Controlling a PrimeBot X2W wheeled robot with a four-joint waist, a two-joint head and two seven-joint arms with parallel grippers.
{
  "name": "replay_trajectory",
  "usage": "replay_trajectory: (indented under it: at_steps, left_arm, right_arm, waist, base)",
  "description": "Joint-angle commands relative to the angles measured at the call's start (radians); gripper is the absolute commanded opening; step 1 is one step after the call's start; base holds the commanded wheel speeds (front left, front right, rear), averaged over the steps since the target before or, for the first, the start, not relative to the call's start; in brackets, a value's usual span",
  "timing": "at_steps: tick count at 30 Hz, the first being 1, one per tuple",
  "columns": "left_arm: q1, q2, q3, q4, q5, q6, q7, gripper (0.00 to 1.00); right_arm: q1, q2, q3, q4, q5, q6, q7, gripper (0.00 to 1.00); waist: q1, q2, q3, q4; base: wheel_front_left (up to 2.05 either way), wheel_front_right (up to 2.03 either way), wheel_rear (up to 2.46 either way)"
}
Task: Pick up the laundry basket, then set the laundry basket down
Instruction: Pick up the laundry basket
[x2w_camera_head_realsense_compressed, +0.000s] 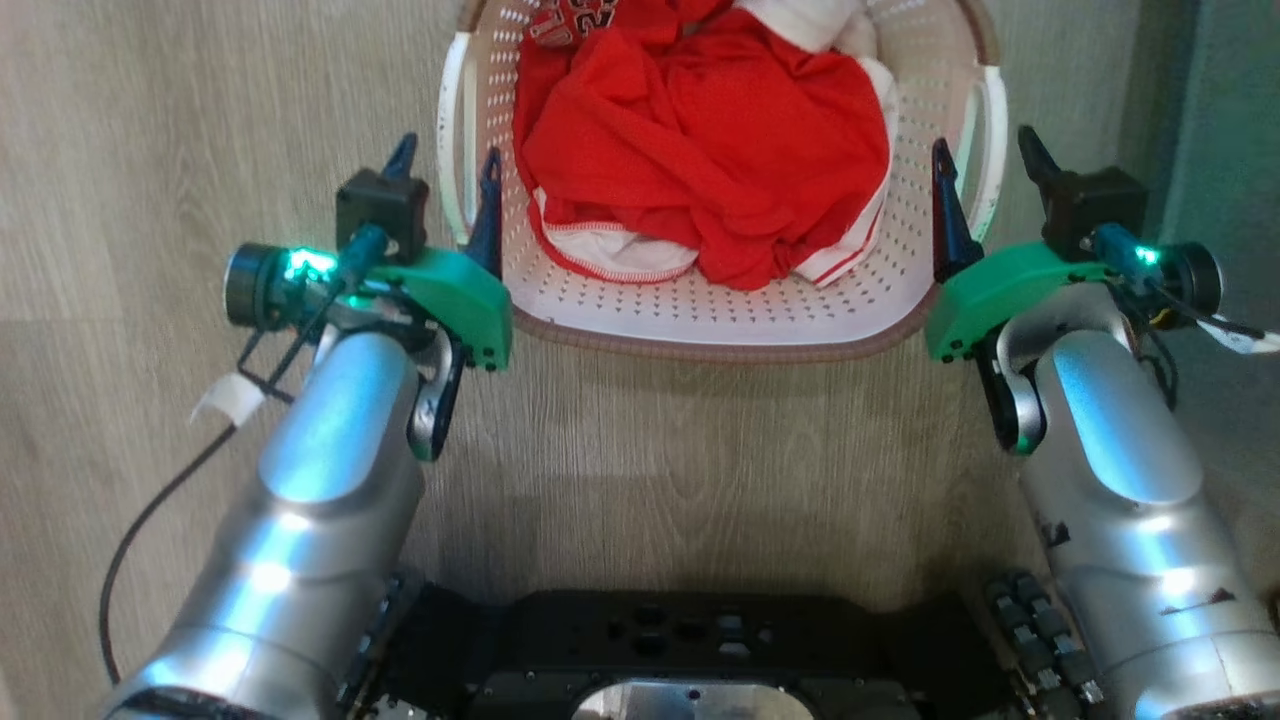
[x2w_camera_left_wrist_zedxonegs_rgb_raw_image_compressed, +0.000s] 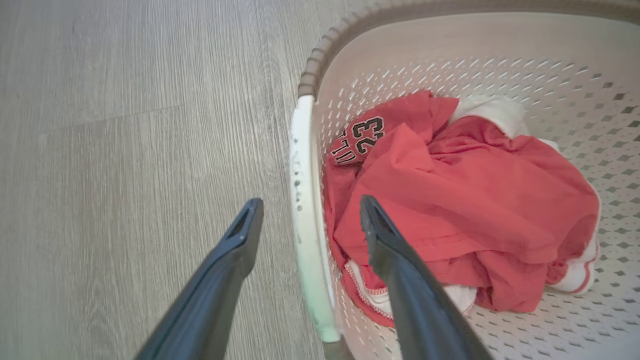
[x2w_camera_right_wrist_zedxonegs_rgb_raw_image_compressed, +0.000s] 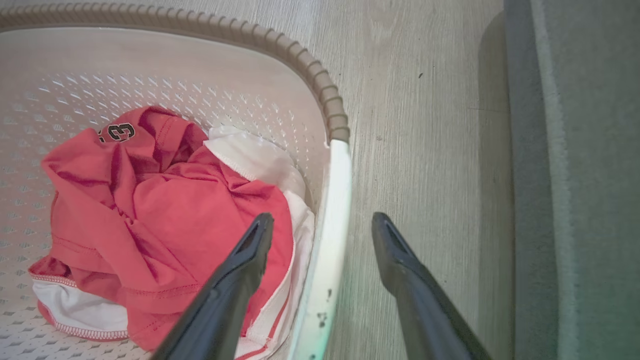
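My left jaws are spread astride the left handle (x2w_camera_left_wrist_zedxonegs_rgb_raw_image_compressed: 304, 200) of the laundry basket (x2w_camera_head_realsense_compressed: 720, 315), my right jaws spread astride its right handle (x2w_camera_right_wrist_zedxonegs_rgb_raw_image_compressed: 330, 215); red clothes (x2w_camera_head_realsense_compressed: 700, 150) lie inside

The laundry basket (x2w_camera_head_realsense_compressed: 700, 310) lies ahead of the robot with pale wood-grain floor (x2w_camera_head_realsense_compressed: 150, 120) around it, its far end cut off by the top edge. Inside is a crumpled red garment (x2w_camera_head_realsense_compressed: 720, 150) with white trim, and a white cloth (x2w_camera_head_realsense_compressed: 810, 20) beyond it. The left end effector (x2w_camera_head_realsense_compressed: 448, 150) has its fingers spread astride the left handle (x2w_camera_head_realsense_compressed: 452, 110), one outside and one inside the wall. The right end effector (x2w_camera_head_realsense_compressed: 984, 140) straddles the right handle (x2w_camera_head_realsense_compressed: 996, 120) likewise. The robot's black base (x2w_camera_head_realsense_compressed: 650, 640) shows at the bottom.
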Motion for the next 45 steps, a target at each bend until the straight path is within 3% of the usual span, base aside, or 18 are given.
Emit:
replay_trajectory:
  at_steps: [1, 18, 20, 22, 23, 24, 25, 26, 28, 29, 30, 31, 45]
  left_arm:
    - [0.003, 0.019, 0.016, 0.000, -0.009, 0.010, -0.005, 1.00]
    - [-0.142, 0.019, -0.028, 0.132, -0.060, 0.012, -0.005, 1.00]
    - [-0.147, 0.019, -0.036, 0.136, -0.067, 0.015, -0.005, 0.80]
    - [-0.151, 0.019, -0.044, 0.141, -0.075, 0.016, -0.005, 0.56]
    - [-0.153, 0.019, -0.050, 0.145, -0.078, 0.015, -0.005, 0.49]
    - [-0.155, 0.019, -0.055, 0.148, -0.082, 0.014, -0.005, 0.45]
    - [-0.157, 0.019, -0.060, 0.151, -0.085, 0.013, -0.005, 0.42]
    - [-0.159, 0.019, -0.066, 0.153, -0.088, 0.013, -0.005, 0.36]
    - [-0.162, 0.019, -0.077, 0.154, -0.092, 0.013, -0.005, 0.18]
    - [-0.162, 0.019, -0.077, 0.154, -0.092, 0.013, -0.005, 0.18]
    - [-0.163, 0.019, -0.080, 0.151, -0.093, 0.014, -0.005, 0.04]
    - [-0.164, 0.019, -0.083, 0.148, -0.096, 0.015, -0.005, 0.00]
    - [-0.101, 0.019, -0.131, 0.139, -0.160, 0.029, -0.005, 0.00]
  right_arm:
    - [0.023, 0.010, 0.026, -0.017, 0.002, -0.002, -0.008, 1.00]
    - [-0.041, 0.010, 0.042, -0.004, 0.006, -0.002, -0.008, 1.00]
    - [-0.046, 0.010, 0.044, -0.002, 0.008, -0.002, -0.008, 1.00]
    - [-0.051, 0.010, 0.046, 0.003, 0.011, -0.002, -0.008, 0.95]
    - [-0.052, 0.010, 0.046, 0.008, 0.013, -0.002, -0.008, 0.78]
    - [-0.054, 0.010, 0.045, 0.014, 0.015, -0.002, -0.008, 0.69]
    - [-0.056, 0.010, 0.045, 0.021, 0.017, -0.002, -0.008, 0.69]
    - [-0.059, 0.010, 0.045, 0.027, 0.019, -0.002, -0.008, 0.47]
    - [-0.064, 0.010, 0.045, 0.039, 0.024, -0.002, -0.008, 0.19]
    - [-0.064, 0.010, 0.045, 0.039, 0.024, -0.002, -0.008, 0.19]
    - [-0.067, 0.010, 0.045, 0.042, 0.026, -0.002, -0.008, 0.03]
    - [-0.069, 0.010, 0.045, 0.044, 0.028, -0.002, -0.008, 0.00]
    - [-0.067, 0.010, 0.069, 0.136, 0.069, -0.002, -0.008, 0.00]
  waist:
    - [-0.0001, -0.0001, 0.031, 0.002]
    - [-0.0001, -0.0001, 0.127, 0.012]
    - [-0.0001, -0.0001, 0.129, 0.011]
    - [-0.0001, -0.0001, 0.129, 0.010]
    - [-0.0001, -0.0001, 0.129, 0.010]
    - [-0.0001, -0.0001, 0.129, 0.009]
    - [-0.0001, -0.0001, 0.129, 0.009]
    - [-0.0001, -0.0001, 0.129, 0.009]
    - [-0.0001, -0.0001, 0.128, 0.009]
    - [-0.0001, -0.0001, 0.128, 0.009]
    - [-0.0001, -0.0001, 0.127, 0.009]
    - [-0.0001, -0.0001, 0.126, 0.009]
    - [-0.0001, -0.0001, 0.024, 0.010]
  base:
    - [0.00, 0.00, 0.00]
    - [0.00, 0.00, 0.00]
    - [0.00, 0.00, 0.00]
    - [0.00, 0.00, 0.00]
    - [0.00, 0.00, 0.00]
    - [0.00, 0.00, 0.00]
    - [0.00, 0.00, 0.00]
    - [0.00, 0.00, 0.00]
    - [0.00, 0.00, 0.00]
    - [0.00, 0.00, 0.00]
    - [0.00, 0.00, 0.00]
    - [0.00, 0.00, 0.00]
    - [0.00, 0.00, 0.00]
